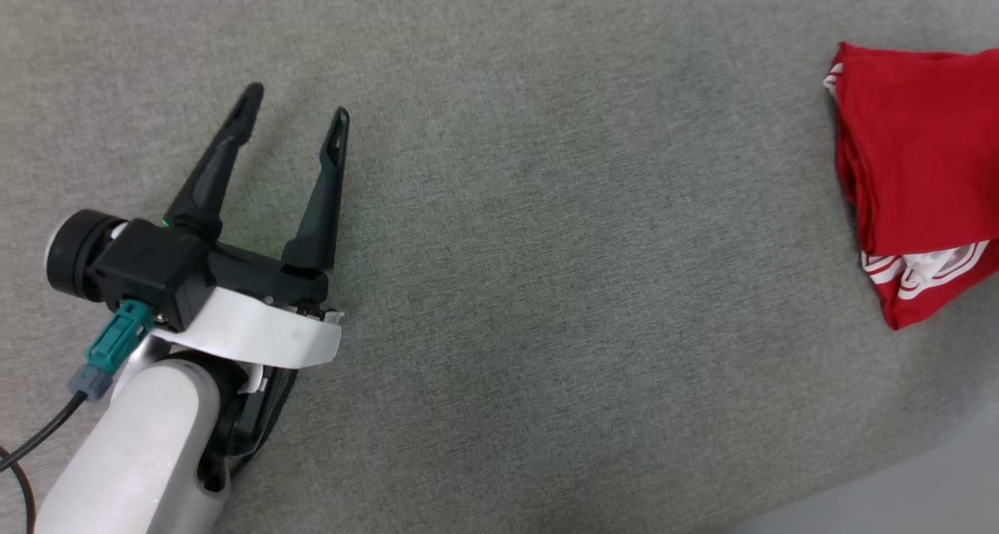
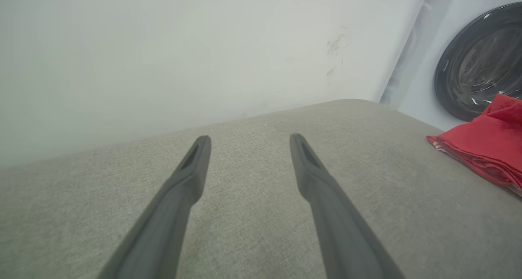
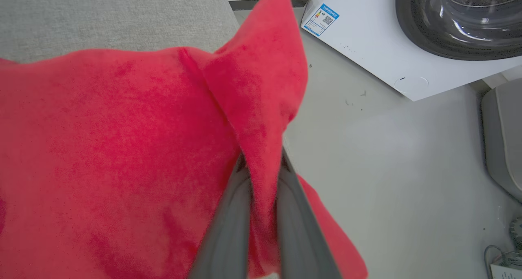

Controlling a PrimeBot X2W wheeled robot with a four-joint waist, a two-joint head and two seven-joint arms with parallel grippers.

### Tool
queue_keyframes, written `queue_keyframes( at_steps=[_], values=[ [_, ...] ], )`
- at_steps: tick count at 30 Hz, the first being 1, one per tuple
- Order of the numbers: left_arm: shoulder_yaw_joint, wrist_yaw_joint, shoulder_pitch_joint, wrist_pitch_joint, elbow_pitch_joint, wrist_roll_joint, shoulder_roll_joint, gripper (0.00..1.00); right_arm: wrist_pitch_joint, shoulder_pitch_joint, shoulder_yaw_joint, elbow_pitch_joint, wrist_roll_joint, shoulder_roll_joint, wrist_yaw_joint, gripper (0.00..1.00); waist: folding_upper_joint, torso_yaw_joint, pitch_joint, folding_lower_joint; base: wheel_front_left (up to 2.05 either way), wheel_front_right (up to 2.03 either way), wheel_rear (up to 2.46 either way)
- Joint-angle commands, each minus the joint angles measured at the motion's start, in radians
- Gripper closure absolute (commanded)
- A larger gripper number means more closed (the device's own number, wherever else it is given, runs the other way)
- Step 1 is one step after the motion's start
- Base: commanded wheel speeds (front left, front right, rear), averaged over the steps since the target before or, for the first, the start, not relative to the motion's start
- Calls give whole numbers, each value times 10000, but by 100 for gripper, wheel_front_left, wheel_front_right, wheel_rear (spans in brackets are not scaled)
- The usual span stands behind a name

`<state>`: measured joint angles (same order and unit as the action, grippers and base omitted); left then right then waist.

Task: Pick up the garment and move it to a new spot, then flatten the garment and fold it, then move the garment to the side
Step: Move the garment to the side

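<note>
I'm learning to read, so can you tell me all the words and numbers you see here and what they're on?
Nothing here can be read.
The blue sticker on the white washing machine: print too small to read.
On the garment: white stripes show, no letters or numbers.

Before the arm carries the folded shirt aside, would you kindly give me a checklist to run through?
1. Right gripper shut on the garment: ok.
2. Left gripper open and apart from the garment: ok.
3. Garment folded into a stack: ok.
4. All layers caught in the pinch: cannot tell.
5. Garment wholly on the grey surface: cannot tell, the head view's edge cuts it off.
</note>
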<state>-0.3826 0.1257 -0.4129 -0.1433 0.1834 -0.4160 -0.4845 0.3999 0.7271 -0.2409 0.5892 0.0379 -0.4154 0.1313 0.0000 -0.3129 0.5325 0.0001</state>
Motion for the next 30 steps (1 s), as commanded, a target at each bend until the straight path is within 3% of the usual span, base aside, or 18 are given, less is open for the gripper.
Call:
queue_keyframes(
  at_steps=[1, 2, 7, 13, 21, 24, 30],
  values=[
    [-10, -29, -202, 53, 75, 82, -43, 0, -241, 223, -396, 224, -184, 299, -9, 69, 0, 38, 362, -1, 0, 0, 0],
    [-47, -56, -275, 88, 72, 63, -68, 0, -784, 361, -984, 555, -774, 706, -9, 0, 0, 107, 467, -1, 0, 0, 0],
    [-45, -34, -147, -15, -122, -12, -49, 0, -1597, 449, -1929, 884, -1722, 1116, -11, 0, 0, 128, 348, -1, 0, 0, 0],
    [-34, 118, 467, -328, -555, -264, 139, 0, -2230, 300, -2279, 727, -2311, 1378, -9, 0, 0, 141, -496, -1, 0, 0, 0],
    [147, 549, 1782, -783, -1175, -730, 556, 0, -2832, -877, -1202, -45, -1992, 1949, -9, 0, 0, 240, -2461, -1, 0, 0, 0],
    [133, 761, 2438, -909, -1352, -911, 828, 0, -3233, -2288, -643, -1094, -1133, 2338, -9, 0, 0, 740, -3456, -1, 0, 0, 0],
    [199, 922, 3001, -1010, -1632, -1164, 1119, 0, -3602, -3956, 27, -2316, -226, 2909, -9, 0, 0, 1423, -4313, -1, 0, 0, 0]
  ],
)
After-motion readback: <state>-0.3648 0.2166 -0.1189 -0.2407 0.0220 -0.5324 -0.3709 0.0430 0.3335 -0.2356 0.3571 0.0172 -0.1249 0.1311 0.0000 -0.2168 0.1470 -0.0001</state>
